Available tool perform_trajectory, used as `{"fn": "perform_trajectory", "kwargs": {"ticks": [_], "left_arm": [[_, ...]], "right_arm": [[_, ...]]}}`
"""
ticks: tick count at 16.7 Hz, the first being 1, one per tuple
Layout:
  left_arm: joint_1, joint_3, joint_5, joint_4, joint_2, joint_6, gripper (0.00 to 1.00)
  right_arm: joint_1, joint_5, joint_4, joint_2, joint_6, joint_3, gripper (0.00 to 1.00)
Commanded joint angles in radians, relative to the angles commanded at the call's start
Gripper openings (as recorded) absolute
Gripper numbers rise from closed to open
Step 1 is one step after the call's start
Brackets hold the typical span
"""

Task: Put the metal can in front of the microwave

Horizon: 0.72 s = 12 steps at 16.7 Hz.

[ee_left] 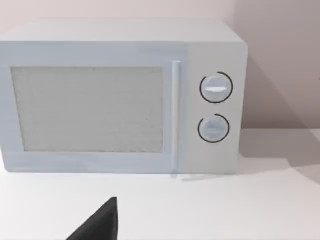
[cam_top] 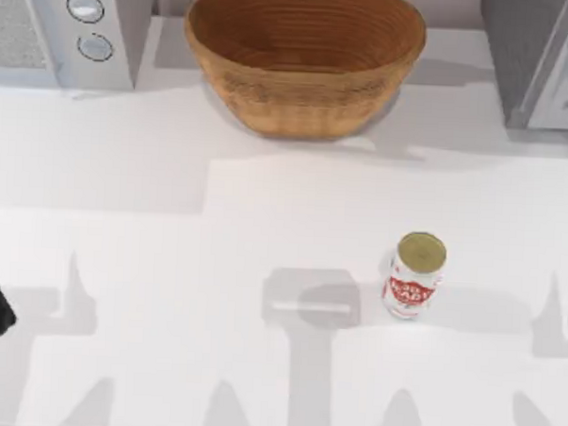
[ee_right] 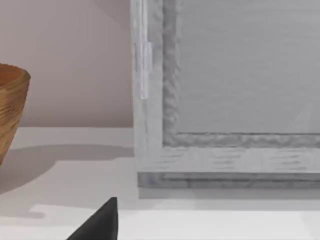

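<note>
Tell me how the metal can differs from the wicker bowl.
The metal can is small, the wicker bowl far larger. The can is lidded and white-labelled; the bowl is open, woven brown. The can stands mid-table right; the bowl sits at the back. Both are upright.

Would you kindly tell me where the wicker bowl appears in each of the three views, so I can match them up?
Top view: the wicker bowl sits at the back centre of the table, between the microwave and the darker grey appliance.
Left wrist view: the bowl is not in it; the microwave faces the camera.
Right wrist view: the bowl's rim is at the picture's edge, beside the darker appliance.
Shared landmark: the white table.
</note>
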Motion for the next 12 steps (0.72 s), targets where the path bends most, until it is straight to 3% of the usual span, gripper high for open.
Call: {"fn": "perform_trajectory", "kwargs": {"ticks": [6,12], "left_arm": [[-0.04,0.096,-0.001,-0.058,0.097,-0.001,1.0],[-0.205,0.497,-0.005,-0.298,0.5,-0.007,1.0]], "right_arm": [[0.0,0.0,0.0,0.0,0.0,0.0,1.0],[0.0,0.0,0.0,0.0,0.0,0.0,1.0]]}}
